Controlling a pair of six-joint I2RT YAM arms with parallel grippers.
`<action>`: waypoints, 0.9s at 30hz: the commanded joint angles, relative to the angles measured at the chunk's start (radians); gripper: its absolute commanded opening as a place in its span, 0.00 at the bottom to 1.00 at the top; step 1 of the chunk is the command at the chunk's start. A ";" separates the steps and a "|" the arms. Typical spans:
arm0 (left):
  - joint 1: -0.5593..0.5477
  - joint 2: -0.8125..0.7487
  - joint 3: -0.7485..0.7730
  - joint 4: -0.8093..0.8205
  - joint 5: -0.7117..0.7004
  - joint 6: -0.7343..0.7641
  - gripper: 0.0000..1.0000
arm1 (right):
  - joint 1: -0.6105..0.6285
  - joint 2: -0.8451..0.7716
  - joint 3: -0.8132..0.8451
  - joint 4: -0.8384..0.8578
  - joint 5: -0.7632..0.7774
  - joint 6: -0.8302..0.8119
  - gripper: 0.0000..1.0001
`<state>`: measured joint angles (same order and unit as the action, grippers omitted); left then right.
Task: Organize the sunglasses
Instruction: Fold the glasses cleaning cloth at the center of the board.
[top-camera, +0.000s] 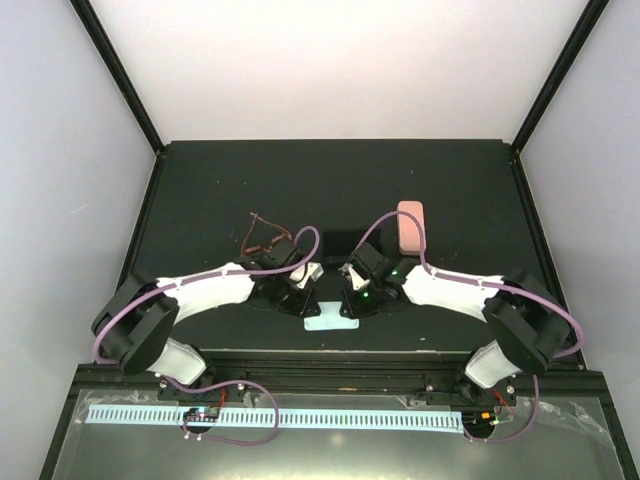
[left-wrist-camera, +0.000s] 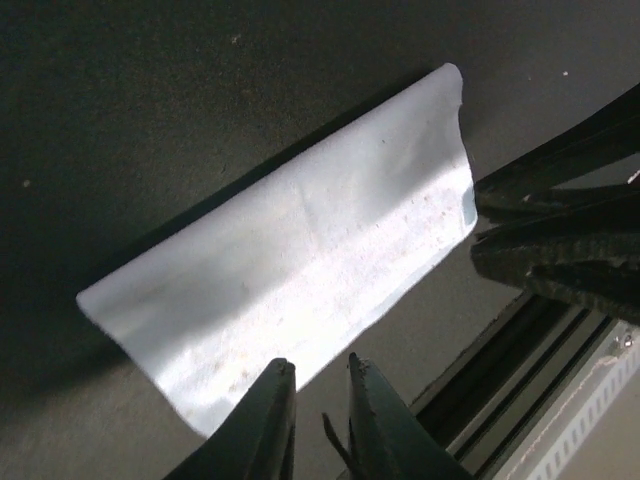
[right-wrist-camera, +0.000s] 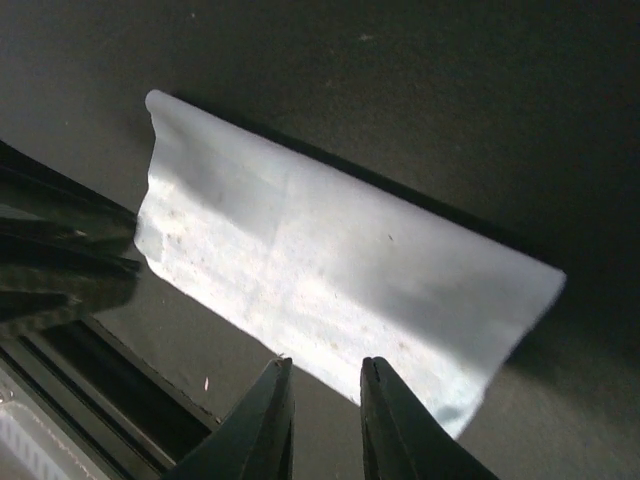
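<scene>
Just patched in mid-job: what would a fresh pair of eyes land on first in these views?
The pale blue cloth lies at the near edge of the table and fills both wrist views. The left claw and right claw hang over it from either side, jaws slightly apart, holding nothing. Farther back sit the amber sunglasses on the left and a pink case on the right.

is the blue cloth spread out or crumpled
Spread out: the cloth lies as a smooth strip on the table, its short ends and long far edge curling up. Whether it is doubled over, cannot tell.
</scene>
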<state>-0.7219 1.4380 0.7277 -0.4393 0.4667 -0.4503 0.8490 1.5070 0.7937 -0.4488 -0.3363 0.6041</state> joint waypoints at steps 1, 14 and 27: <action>-0.012 0.086 0.005 0.115 0.057 -0.067 0.14 | 0.019 0.071 0.041 0.047 0.004 0.005 0.20; -0.076 0.058 -0.180 0.089 -0.075 -0.166 0.08 | 0.035 -0.040 -0.160 -0.049 0.177 0.112 0.16; -0.079 -0.140 -0.049 0.108 -0.223 -0.246 0.12 | 0.035 -0.014 0.021 0.057 0.136 0.090 0.17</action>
<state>-0.7963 1.2999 0.6231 -0.3717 0.3542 -0.6273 0.8822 1.4307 0.7513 -0.4953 -0.1436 0.7090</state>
